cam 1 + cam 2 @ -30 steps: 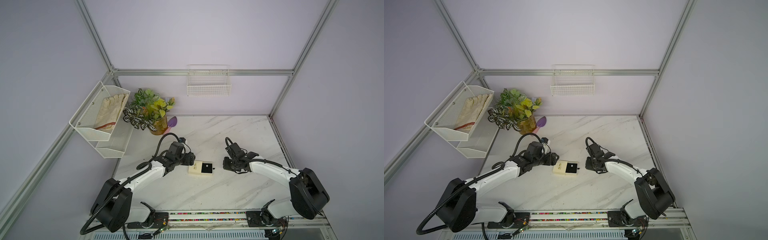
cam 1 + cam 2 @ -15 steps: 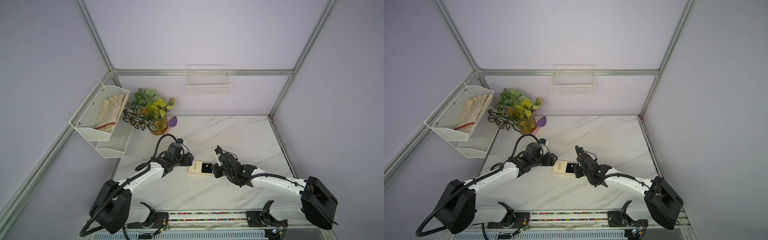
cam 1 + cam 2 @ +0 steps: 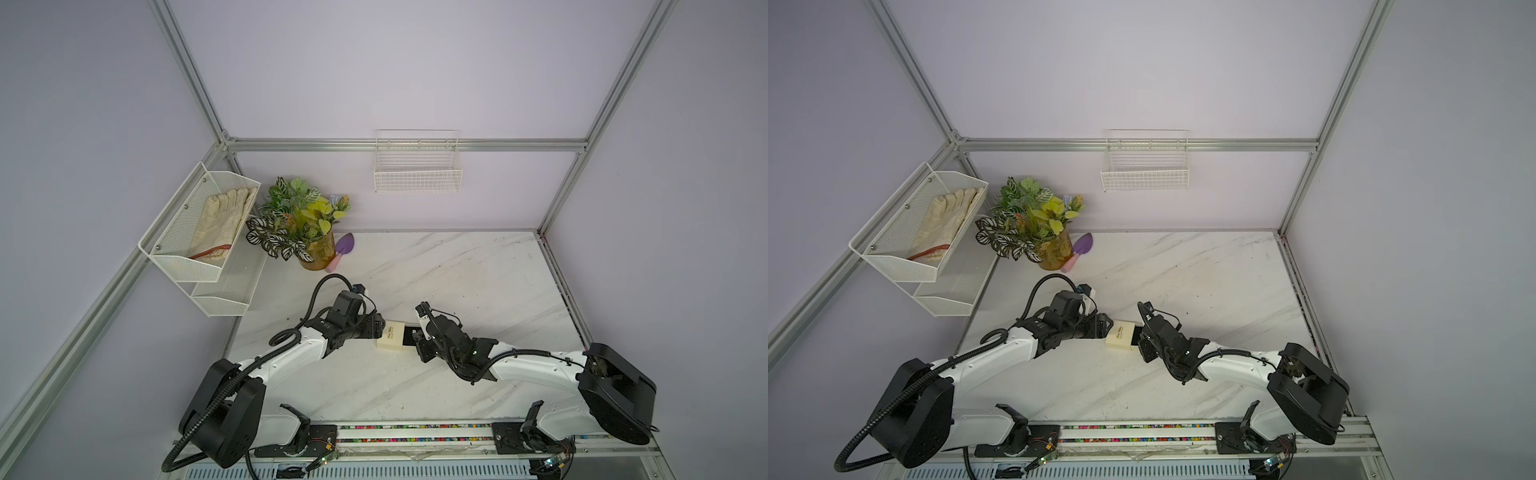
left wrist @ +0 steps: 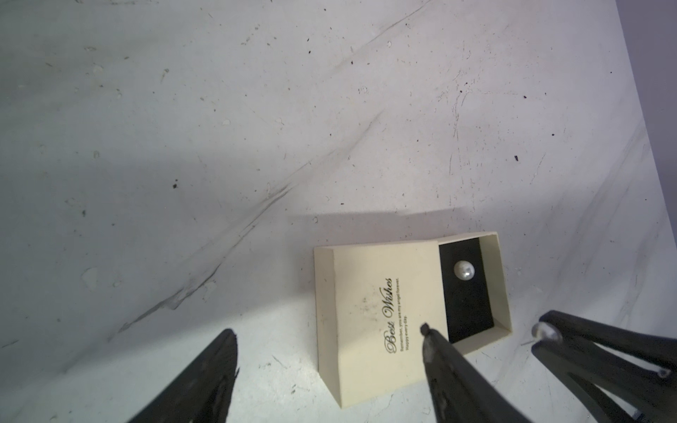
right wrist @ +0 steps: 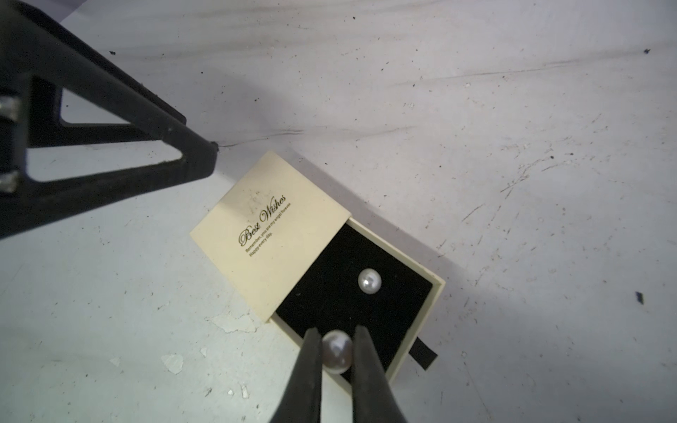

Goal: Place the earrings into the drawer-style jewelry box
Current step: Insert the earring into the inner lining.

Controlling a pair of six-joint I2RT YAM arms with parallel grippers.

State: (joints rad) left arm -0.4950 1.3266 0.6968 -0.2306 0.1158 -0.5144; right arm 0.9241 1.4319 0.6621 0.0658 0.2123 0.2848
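A pearl earring (image 5: pixel 337 353) is pinched by the right gripper (image 5: pixel 337 330) over the drawer rim (image 5: pixel 436 293); released here, it could bounce onto the counter (image 5: pixel 513 183). The left gripper (image 4: pixel 326 329) is spread.

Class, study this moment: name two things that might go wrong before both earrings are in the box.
1. The held earring, pinched in the right gripper, appears over the tray rim; dropped here it may bounce out.
2. The left gripper is open, so a nudge could shift the jewelry box.
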